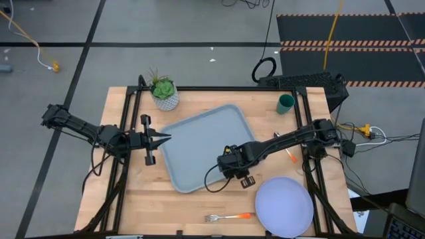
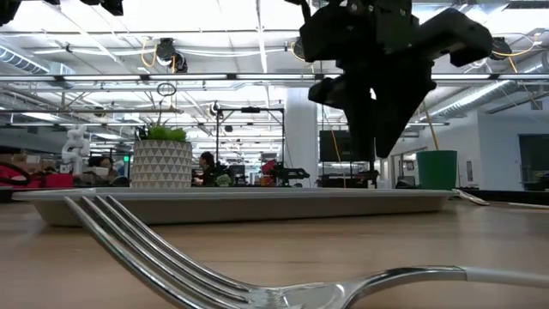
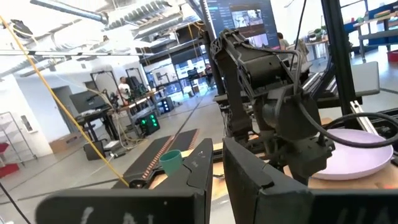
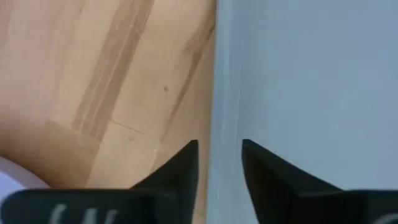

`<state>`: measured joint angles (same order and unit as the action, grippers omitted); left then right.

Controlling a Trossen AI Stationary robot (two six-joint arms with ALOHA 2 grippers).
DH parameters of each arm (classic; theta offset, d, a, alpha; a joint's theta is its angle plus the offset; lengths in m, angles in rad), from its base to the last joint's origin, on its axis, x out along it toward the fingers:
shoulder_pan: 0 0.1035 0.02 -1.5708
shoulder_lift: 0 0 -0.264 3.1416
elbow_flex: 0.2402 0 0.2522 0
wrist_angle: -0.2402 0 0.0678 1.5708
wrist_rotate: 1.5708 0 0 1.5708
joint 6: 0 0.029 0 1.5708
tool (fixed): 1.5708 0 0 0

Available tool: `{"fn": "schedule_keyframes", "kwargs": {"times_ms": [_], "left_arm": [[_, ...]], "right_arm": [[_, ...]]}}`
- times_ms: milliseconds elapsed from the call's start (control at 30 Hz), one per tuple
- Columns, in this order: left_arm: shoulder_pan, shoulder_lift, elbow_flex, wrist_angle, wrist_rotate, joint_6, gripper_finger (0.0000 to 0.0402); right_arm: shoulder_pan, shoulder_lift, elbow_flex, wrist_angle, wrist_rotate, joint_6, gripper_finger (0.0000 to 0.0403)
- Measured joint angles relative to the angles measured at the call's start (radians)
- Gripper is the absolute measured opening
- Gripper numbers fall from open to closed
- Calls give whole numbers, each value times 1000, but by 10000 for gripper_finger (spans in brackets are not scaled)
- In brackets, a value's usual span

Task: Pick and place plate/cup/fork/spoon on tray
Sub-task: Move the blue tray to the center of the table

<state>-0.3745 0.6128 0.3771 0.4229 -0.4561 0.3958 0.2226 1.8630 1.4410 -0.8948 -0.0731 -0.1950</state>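
Nearest the low camera lies the fork (image 2: 257, 275) on the table (image 1: 133, 199). Over the tray's (image 1: 199, 143) edge, the right gripper (image 4: 219, 163) stands slightly parted, holding nothing. Left gripper (image 1: 159, 139) waits beside the tray, nearly clenched, empty. Plate (image 1: 284, 207) sits off the tray.

Tray (image 1: 199, 143) lies mid-table, tilted. Potted plant (image 1: 164, 93) stands behind its rear-left corner. Cup (image 1: 286, 103) stands at the rear right, well apart from the tray. Plate (image 1: 284, 206) rests at the front right, off the tray. Fork (image 1: 228, 216) lies just left of the plate, at the front edge. Spoon (image 1: 291, 156) lies between cup and plate. My right gripper (image 1: 238, 174) sits over the tray's front-right rim; my left gripper (image 1: 159, 139) is at its left edge.
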Motion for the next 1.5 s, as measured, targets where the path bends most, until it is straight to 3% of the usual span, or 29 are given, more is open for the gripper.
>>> {"fn": "schedule_keyframes", "kwargs": {"times_ms": [133, 267, 400, 700, 967, 1233, 1500], "left_arm": [[0, 0, 0, 0, 0, 2, 42], [0, 0, 0, 0, 0, -6, 42], [0, 0, 0, -6, 0, -31, 42], [-1, 0, 0, -11, 0, -95, 42], [-1, 0, 0, -34, 2, -118, 42], [-1, 0, 0, -34, 3, -116, 42], [-1, 0, 0, -40, 6, -119, 42]], "right_arm": [[0, -1, -37, 48, 12, -36, 160], [0, 1, -115, 129, 126, -11, 195], [0, -2, -138, 160, 145, 20, 215], [10, -12, -141, 166, 73, 195, 211], [27, -115, -142, 239, 76, 394, 211], [34, -82, -152, 190, 75, 375, 210], [35, -64, -258, 258, 76, 283, 210]]}}
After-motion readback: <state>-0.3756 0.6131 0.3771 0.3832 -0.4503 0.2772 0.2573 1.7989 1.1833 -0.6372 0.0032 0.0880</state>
